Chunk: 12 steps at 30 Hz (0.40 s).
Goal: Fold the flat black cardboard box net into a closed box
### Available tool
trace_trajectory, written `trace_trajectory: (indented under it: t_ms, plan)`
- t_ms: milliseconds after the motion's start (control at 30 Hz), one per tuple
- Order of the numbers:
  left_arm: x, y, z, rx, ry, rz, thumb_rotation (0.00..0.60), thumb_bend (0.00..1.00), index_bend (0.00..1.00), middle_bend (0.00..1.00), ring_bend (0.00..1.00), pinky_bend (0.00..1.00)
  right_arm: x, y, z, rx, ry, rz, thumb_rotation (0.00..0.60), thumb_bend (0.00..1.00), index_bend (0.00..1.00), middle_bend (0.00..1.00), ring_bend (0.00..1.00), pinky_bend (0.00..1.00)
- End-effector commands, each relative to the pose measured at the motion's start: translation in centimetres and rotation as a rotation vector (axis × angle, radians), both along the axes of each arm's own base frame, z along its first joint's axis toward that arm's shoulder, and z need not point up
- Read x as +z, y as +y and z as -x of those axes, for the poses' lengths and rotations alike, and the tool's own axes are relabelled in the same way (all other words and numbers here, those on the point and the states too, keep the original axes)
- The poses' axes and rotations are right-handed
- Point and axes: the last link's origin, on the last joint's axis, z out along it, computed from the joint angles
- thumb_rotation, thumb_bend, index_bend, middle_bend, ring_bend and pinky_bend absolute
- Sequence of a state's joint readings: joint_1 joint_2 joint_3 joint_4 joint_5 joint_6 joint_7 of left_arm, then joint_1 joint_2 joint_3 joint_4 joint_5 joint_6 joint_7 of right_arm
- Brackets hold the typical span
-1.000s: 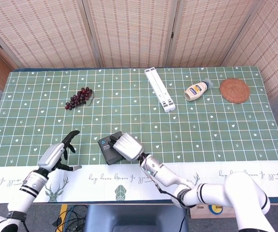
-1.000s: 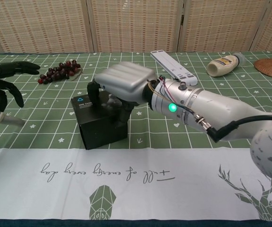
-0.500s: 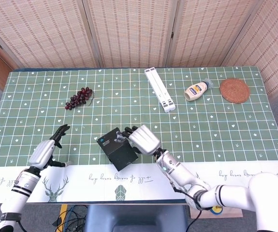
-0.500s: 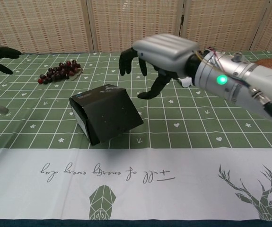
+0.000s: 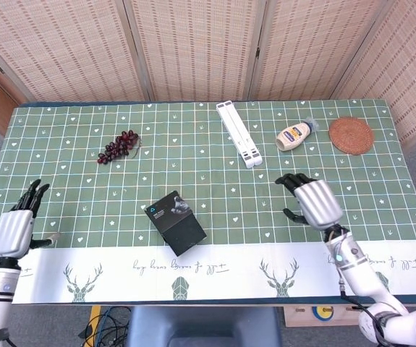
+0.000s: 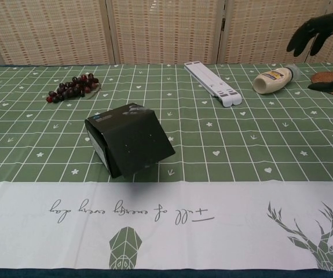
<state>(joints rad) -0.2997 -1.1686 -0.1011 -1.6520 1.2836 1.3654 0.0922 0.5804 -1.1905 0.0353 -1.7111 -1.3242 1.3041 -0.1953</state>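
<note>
The black cardboard box (image 5: 176, 222) stands partly open on the green checked cloth near the table's front, with a small blue mark on one end (image 6: 129, 138). Neither hand touches it. My left hand (image 5: 18, 225) hovers at the table's left edge, fingers spread and empty, far left of the box. My right hand (image 5: 311, 201) is lifted well to the right of the box, fingers apart and holding nothing; in the chest view only its dark fingers (image 6: 318, 32) show at the upper right corner.
A bunch of dark grapes (image 5: 118, 146) lies at the back left. A white folded stand (image 5: 239, 133), a mayonnaise bottle (image 5: 294, 135) and a round woven coaster (image 5: 351, 134) sit along the back right. A white deer-print strip (image 6: 166, 223) runs along the front edge.
My right hand let go of the box and drew away to the right and up. My left hand withdrew to the table's left edge. The box settled, slightly turned.
</note>
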Motion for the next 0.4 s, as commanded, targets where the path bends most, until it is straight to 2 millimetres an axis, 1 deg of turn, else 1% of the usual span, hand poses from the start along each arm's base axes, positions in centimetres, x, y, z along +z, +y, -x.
trace_trajectory:
  t_ms: [33, 100, 200, 300, 400]
  plan:
    - [0.6, -1.5, 0.8, 0.005, 0.062, -0.037, 0.600, 0.11, 0.09, 0.02, 0.13, 0.35, 2.8, 2.7, 4.1, -0.095, -0.025, 0.027, 0.600, 0.25, 0.26, 0.30, 0.33, 0.57]
    - [0.8, -2.5, 1.1, 0.016, 0.074, -0.068, 0.600, 0.11, 0.09, 0.02, 0.13, 0.34, 3.7, 4.1, 5.7, -0.134, -0.033, 0.052, 0.600, 0.25, 0.25, 0.30, 0.33, 0.57]
    - [0.8, -3.8, 1.5, 0.037, 0.080, -0.083, 0.600, 0.11, 0.09, 0.02, 0.13, 0.33, 4.2, 6.1, 7.6, -0.202, -0.066, 0.096, 0.600, 0.25, 0.25, 0.30, 0.33, 0.57]
    - [0.5, -5.0, 1.7, 0.058, 0.087, -0.081, 0.600, 0.11, 0.09, 0.02, 0.13, 0.32, 4.5, 8.0, 9.0, -0.255, -0.100, 0.122, 0.600, 0.26, 0.25, 0.30, 0.33, 0.56]
    - [0.6, -6.0, 1.6, 0.063, 0.101, -0.085, 0.600, 0.11, 0.09, 0.02, 0.12, 0.31, 4.8, 9.3, 10.2, -0.284, -0.102, 0.140, 0.600, 0.25, 0.25, 0.30, 0.32, 0.56]
